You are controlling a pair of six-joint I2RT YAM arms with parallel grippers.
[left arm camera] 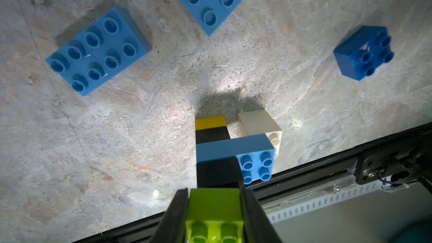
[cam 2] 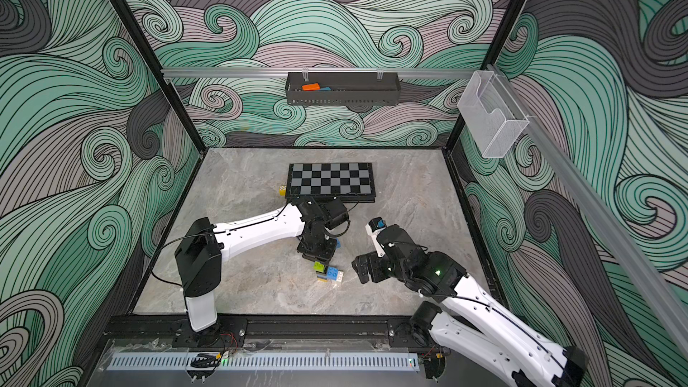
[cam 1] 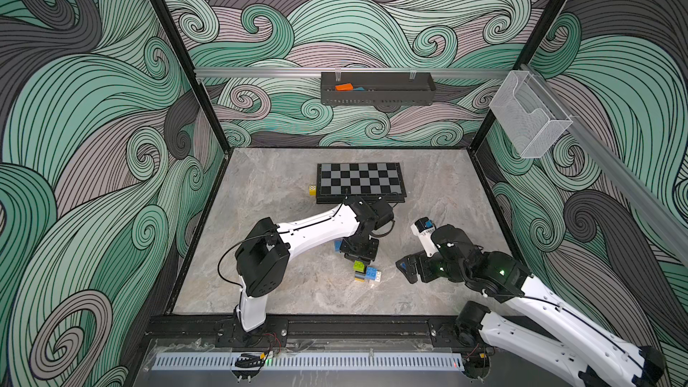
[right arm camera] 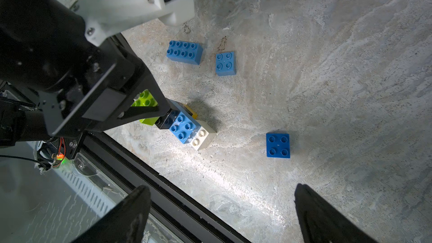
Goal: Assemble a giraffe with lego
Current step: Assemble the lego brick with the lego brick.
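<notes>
— Looking into the black wall tray [cam 1: 378,100], what's inside?
— An orange block [cam 1: 343,87] and a blue piece [cam 1: 360,88]. On the table [cam 1: 283,180], the left gripper [left arm camera: 214,192] clamps the lime brick [left arm camera: 215,209] atop the giraffe [cam 1: 366,273]. The right gripper [right arm camera: 222,206] is spread wide, holding nothing.

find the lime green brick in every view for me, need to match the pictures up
Both top views: lime green brick sits low in the centre of the picture, at the tip of the left hand.
Left wrist: the brick is clamped in that hand.
Right wrist: the brick is partly hidden behind the left hand.
Shared landmark: the white brick of the same stack.
</notes>
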